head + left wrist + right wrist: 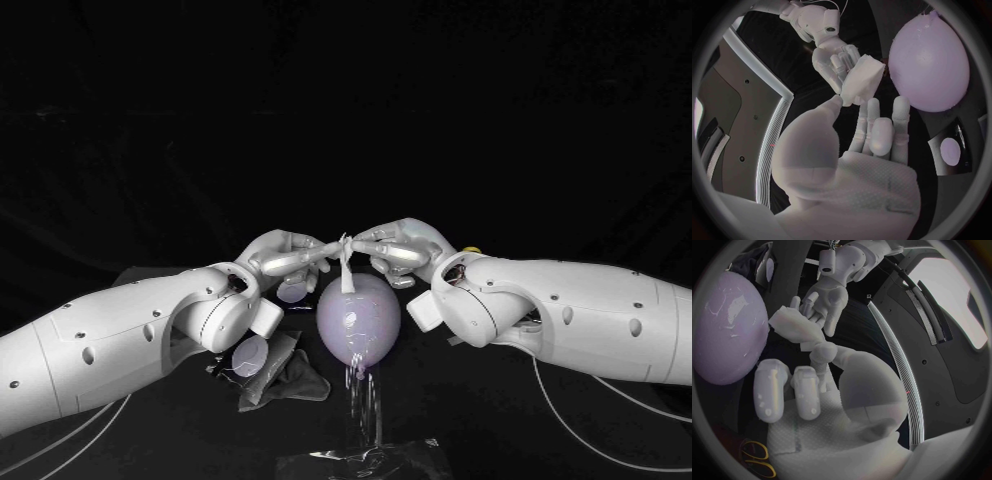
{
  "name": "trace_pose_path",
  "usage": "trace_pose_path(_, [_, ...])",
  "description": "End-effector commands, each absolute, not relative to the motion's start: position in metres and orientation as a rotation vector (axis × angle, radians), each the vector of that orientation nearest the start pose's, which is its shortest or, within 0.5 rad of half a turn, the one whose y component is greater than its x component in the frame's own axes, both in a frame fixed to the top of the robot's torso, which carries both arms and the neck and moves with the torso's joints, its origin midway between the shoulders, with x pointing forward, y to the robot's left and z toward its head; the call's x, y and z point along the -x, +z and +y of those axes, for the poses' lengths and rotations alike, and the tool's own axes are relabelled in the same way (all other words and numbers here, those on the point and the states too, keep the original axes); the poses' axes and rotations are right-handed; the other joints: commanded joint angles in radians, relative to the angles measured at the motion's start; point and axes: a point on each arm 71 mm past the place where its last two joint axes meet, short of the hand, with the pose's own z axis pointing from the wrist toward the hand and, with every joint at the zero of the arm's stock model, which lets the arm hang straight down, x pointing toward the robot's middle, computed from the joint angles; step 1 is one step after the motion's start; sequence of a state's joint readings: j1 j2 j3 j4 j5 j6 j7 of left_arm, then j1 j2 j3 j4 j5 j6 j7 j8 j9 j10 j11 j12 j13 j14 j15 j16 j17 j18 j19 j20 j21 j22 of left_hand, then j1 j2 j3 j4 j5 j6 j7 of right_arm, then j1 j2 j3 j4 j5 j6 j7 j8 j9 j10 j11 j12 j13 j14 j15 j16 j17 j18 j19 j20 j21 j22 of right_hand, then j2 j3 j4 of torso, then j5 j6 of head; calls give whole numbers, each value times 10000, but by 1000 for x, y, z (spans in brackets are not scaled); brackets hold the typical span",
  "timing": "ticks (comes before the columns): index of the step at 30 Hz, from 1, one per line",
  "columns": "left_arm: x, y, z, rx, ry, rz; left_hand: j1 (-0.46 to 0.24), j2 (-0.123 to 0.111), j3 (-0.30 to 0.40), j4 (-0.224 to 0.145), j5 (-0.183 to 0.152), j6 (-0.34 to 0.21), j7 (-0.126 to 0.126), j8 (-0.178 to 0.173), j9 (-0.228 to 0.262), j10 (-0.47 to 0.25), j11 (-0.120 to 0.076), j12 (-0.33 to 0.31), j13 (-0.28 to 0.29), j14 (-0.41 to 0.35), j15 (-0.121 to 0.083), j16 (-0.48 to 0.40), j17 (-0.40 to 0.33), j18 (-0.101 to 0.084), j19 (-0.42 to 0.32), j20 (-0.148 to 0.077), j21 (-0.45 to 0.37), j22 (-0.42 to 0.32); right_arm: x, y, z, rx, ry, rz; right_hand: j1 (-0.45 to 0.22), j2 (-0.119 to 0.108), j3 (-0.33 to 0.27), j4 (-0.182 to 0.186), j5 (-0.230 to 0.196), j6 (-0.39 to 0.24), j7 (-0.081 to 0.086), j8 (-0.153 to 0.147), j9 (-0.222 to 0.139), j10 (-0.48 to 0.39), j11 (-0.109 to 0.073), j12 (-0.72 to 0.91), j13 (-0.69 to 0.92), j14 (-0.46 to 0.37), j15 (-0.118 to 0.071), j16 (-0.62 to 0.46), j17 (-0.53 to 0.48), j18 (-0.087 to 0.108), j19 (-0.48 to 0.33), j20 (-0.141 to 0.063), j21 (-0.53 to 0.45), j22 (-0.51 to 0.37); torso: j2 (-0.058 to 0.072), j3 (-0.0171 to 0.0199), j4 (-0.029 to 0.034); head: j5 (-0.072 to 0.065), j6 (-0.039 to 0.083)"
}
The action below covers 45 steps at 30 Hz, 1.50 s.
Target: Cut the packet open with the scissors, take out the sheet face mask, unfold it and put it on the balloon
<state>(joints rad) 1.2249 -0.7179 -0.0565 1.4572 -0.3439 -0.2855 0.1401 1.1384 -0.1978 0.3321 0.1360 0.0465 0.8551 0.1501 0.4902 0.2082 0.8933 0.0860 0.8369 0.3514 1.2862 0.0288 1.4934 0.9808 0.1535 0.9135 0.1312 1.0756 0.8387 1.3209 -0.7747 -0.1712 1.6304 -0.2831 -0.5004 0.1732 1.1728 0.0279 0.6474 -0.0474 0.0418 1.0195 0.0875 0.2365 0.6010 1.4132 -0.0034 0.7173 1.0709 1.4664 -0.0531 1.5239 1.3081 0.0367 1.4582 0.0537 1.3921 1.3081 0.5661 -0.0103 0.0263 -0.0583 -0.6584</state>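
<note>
A purple balloon stands upright at the table's middle. Just above its top, a folded white sheet face mask hangs between both hands. My left hand is at its left, still part open, and my right hand pinches it from the right. In the left wrist view the mask sits between my thumb tip and the right hand's fingers, beside the balloon. In the right wrist view the mask lies against my thumb, with the left hand behind it and the balloon close by.
A dark crumpled piece lies left of the balloon's foot. A shiny, clear packet lies at the table's front edge. Yellow loops like scissors handles show near my right wrist.
</note>
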Motion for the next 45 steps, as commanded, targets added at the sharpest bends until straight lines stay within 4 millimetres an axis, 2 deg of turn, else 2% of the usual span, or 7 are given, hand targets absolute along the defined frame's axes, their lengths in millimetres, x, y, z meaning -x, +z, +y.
trace_pose_path(1, [-500,-184,157,8156,-13643,17075,-144,-33,-223,294,14,53,-44,103,6,-85,-32,137,40,-21,-21,56,5,191,88,0,2,6,-471,-168,-150,-7995,13170,16587,25,79,31,-56,67,141,-101,495,648,43,16,34,-9,862,-78,48,2066,39,197,-26,30,2092,0,-5,3,-7,19])
trace_pose_path(6, [-501,-182,160,8260,-13637,16537,-81,-20,-567,643,10,-35,-42,193,16,-195,-25,274,88,-31,-26,69,-28,205,40,-9,-62,-83,-473,-169,-151,-7946,13005,16668,25,79,31,-56,67,141,-101,495,648,43,16,34,-9,862,-78,48,2066,39,197,-26,30,2092,11,-7,-5,-29,25])
trace_pose_path(12, [-502,-180,168,8186,-13565,16143,415,-37,-1037,834,12,-647,202,172,-24,-748,199,376,128,-392,161,-21,-578,279,-408,85,-452,-563,-475,-170,-152,-7866,12774,16691,25,74,34,-66,67,138,-103,503,657,45,15,31,-12,862,-80,48,2066,37,201,-27,39,2095,17,-9,10,-61,1])
trace_pose_path(18, [-502,-178,174,7969,-13451,15970,871,64,-1496,987,16,-1150,459,457,69,-1190,430,658,225,-581,372,-25,-868,276,-448,265,-514,-610,-477,-170,-154,-7782,12641,16684,25,74,34,-66,67,138,-103,503,657,45,15,31,-12,862,-80,48,2066,37,201,-27,39,2095,5,-9,12,-94,-8])
trace_pose_path(19, [-502,-178,174,7933,-13443,15941,1085,150,-1768,1092,7,-1356,518,723,159,-1375,506,863,283,-633,450,3,-940,306,-461,339,-526,-627,-477,-170,-154,-7758,12617,16695,25,74,34,-66,67,138,-103,503,657,45,15,31,-12,862,-80,48,2066,37,201,-27,39,2095,5,-12,13,-98,-9])
trace_pose_path(31, [-501,-170,167,7404,-13516,16032,1637,520,-2329,1353,17,-1425,352,1530,382,-1432,365,1291,294,-528,347,129,-836,322,-443,348,-482,-637,-478,-172,-150,-7314,12248,16945,24,65,42,-85,67,134,-106,521,673,53,12,33,-12,862,-83,47,2064,40,196,-31,28,2091,0,2,1,-48,-25])
trace_pose_path(45, [-503,-172,146,7042,-13100,16963,1828,648,-2818,1498,15,-1121,160,1461,195,-1051,172,1120,9,-211,154,192,-619,249,-67,160,-219,-355,-478,-172,-144,-7085,12196,17080,25,62,46,-93,68,132,-107,528,680,54,10,24,-19,859,-85,38,2052,40,195,-32,25,2090,4,5,2,-36,-38])
